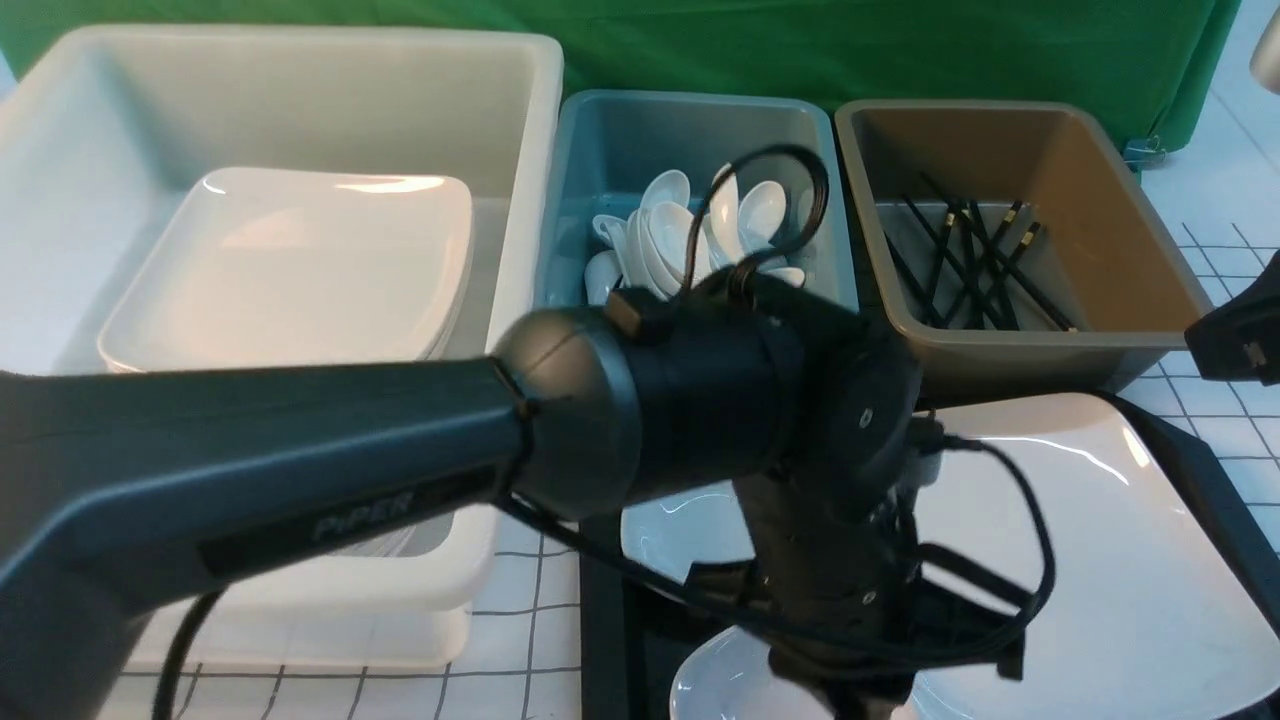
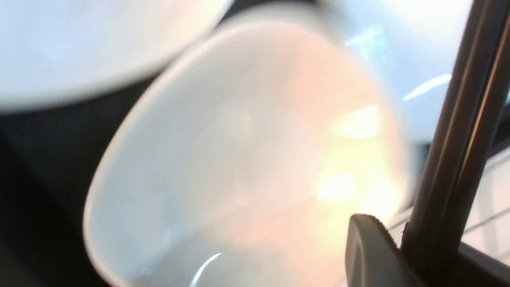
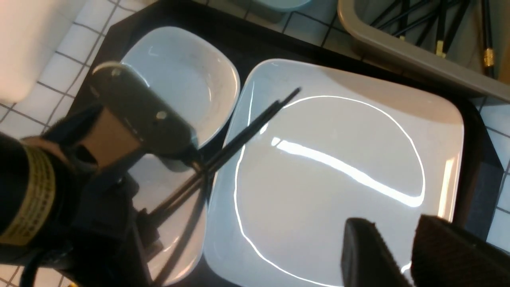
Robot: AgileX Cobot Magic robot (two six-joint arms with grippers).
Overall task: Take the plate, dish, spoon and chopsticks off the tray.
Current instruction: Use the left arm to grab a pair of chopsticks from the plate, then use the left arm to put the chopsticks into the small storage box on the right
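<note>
The black tray (image 3: 255,44) carries the large white plate (image 3: 338,167) and two small white dishes, one (image 3: 187,79) farther off and one (image 3: 171,227) under my left arm. My left gripper (image 3: 195,165) is shut on the black chopsticks (image 3: 255,121), which slant up over the plate's edge. In the left wrist view the chopsticks (image 2: 458,139) are pinched between the fingers (image 2: 370,247) above a dish (image 2: 239,159). My right gripper (image 3: 398,247) hovers open over the plate's corner, with nothing in it. In the front view my left arm hides much of the tray (image 1: 605,620). No spoon shows on the tray.
Two bins stand behind the tray and one to its left. A big white bin (image 1: 530,120) holds stacked plates. A teal bin (image 1: 600,150) holds several spoons. A brown bin (image 1: 1130,200) holds several chopsticks. The tabletop is white with a grid pattern (image 1: 520,590).
</note>
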